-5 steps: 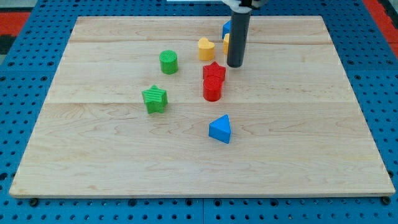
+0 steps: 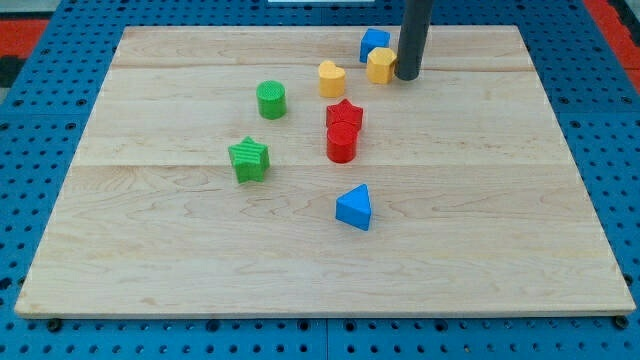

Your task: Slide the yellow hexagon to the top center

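The yellow hexagon (image 2: 380,65) sits near the view's top centre, just below and touching a blue block (image 2: 374,43). My tip (image 2: 407,76) stands right against the hexagon's right side. A second yellow block (image 2: 332,78), heart-like in shape, lies a little to the hexagon's left.
A green cylinder (image 2: 271,99) and a green star (image 2: 248,159) lie left of centre. A red star (image 2: 345,113) touches a red cylinder (image 2: 342,145) in the middle. A blue triangle (image 2: 354,208) lies lower. The wooden board (image 2: 150,250) rests on a blue pegboard.
My tip has moved up and to the right, from just below the hexagon to its right side. The hexagon now shows fully. The hexagon has shifted slightly.
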Tool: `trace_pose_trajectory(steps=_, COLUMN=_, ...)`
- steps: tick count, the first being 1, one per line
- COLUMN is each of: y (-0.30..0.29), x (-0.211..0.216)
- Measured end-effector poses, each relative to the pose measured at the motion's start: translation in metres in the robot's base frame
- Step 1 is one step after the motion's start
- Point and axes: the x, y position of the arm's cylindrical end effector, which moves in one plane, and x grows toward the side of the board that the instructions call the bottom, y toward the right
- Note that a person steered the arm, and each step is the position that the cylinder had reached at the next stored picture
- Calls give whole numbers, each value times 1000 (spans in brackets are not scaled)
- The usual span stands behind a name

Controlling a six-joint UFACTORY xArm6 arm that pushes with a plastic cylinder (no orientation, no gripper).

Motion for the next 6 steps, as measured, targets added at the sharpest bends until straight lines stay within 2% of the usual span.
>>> trace_pose_trajectory(steps=2, y=-99, x=-3)
trace_pose_trajectory(steps=4, y=-97, x=-35)
trace_pose_trajectory(steps=6, y=-109, x=-21)
